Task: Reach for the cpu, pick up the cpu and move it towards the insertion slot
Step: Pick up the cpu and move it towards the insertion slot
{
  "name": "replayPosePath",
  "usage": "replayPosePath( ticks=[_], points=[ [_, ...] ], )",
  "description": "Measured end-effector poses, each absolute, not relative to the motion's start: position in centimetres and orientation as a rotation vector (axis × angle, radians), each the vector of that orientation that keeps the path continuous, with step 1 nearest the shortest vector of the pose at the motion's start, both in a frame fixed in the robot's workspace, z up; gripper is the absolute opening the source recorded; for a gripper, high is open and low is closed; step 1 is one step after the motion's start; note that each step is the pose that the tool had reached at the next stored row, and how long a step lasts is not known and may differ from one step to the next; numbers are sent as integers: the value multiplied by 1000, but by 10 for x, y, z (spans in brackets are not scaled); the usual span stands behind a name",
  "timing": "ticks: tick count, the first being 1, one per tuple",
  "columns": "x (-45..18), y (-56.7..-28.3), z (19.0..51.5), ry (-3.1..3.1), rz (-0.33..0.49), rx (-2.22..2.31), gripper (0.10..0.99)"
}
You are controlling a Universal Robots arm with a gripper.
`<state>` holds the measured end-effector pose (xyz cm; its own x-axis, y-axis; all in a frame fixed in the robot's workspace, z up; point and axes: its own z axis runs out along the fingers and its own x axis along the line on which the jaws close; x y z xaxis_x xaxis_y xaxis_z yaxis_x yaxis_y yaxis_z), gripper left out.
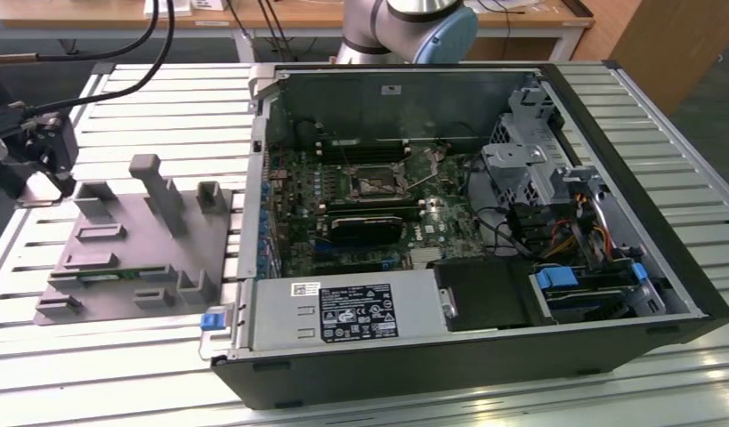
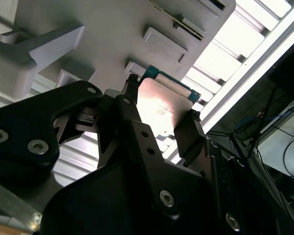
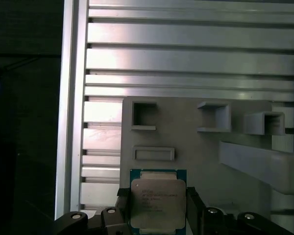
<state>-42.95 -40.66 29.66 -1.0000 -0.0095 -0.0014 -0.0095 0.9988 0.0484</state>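
The cpu (image 3: 158, 198) is a flat square chip with a silvery top and a green rim, clamped between the black fingers (image 3: 194, 208) of my gripper (image 3: 158, 211). In the second wrist view the cpu (image 2: 162, 108) shines between the fingers of the gripper (image 2: 161, 113), held over the edge of the grey plastic fixture (image 2: 112, 29). In the exterior view the gripper (image 1: 37, 178) hangs at the far left, beside the fixture (image 1: 139, 240). The insertion slot (image 1: 374, 182) is a dark square socket with a silver frame on the motherboard, well off to the exterior view's right of the gripper.
The open black computer case (image 1: 483, 356) lies on the slatted aluminium table (image 1: 162, 98); drive bays and cables (image 1: 554, 222) fill its right side. A tall post rises from the fixture. The arm's base (image 1: 412, 27) stands behind the case.
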Motion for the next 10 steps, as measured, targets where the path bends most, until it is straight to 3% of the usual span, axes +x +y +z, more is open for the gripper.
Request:
replayPosePath(
  ticks=[10],
  points=[
    [-429, -407, 309, 3139, 76, -15, 541]
  ],
)
